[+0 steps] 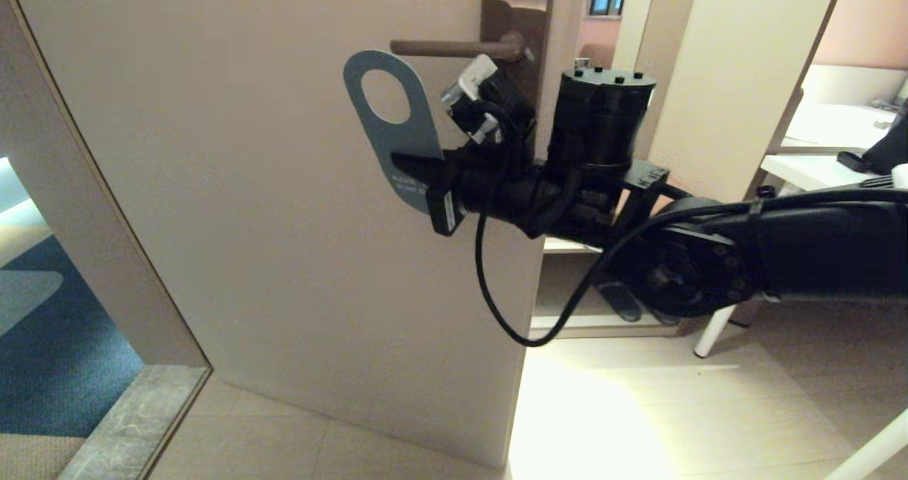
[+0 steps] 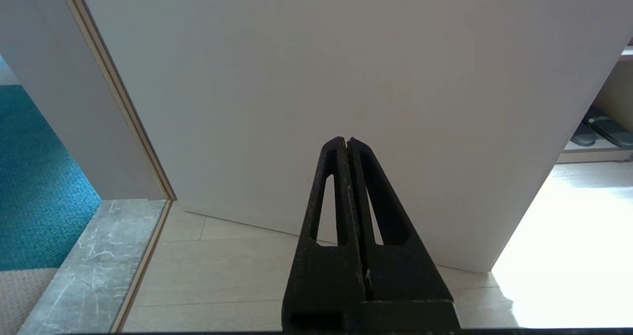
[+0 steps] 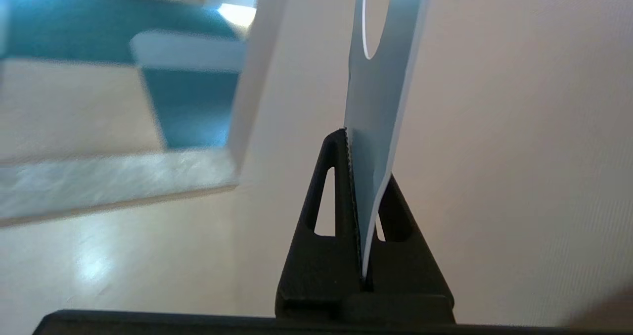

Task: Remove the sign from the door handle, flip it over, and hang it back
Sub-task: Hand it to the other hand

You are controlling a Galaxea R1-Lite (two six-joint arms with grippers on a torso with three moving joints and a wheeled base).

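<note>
The slate-blue sign (image 1: 389,118) is off the door handle (image 1: 454,47) and hangs in the air just below and left of the lever's tip, tilted, its large hole uppermost. My right gripper (image 1: 415,168) is shut on the sign's lower end, over the printed words. In the right wrist view the sign (image 3: 381,97) stands edge-on, pinched between the black fingers (image 3: 336,176), with my right gripper (image 3: 363,157) close to the door face. The bronze lever sticks out leftward from its backplate (image 1: 518,12). My left gripper (image 2: 346,144) is shut on nothing and points at the lower door.
The beige door (image 1: 284,218) stands ajar, its free edge at the right. A grey stone threshold (image 1: 135,423) and teal carpet (image 1: 50,366) lie to the left. Behind the door's edge are a shoe shelf (image 1: 610,303) and a white table (image 1: 823,161). A black cable (image 1: 489,288) dangles below my right wrist.
</note>
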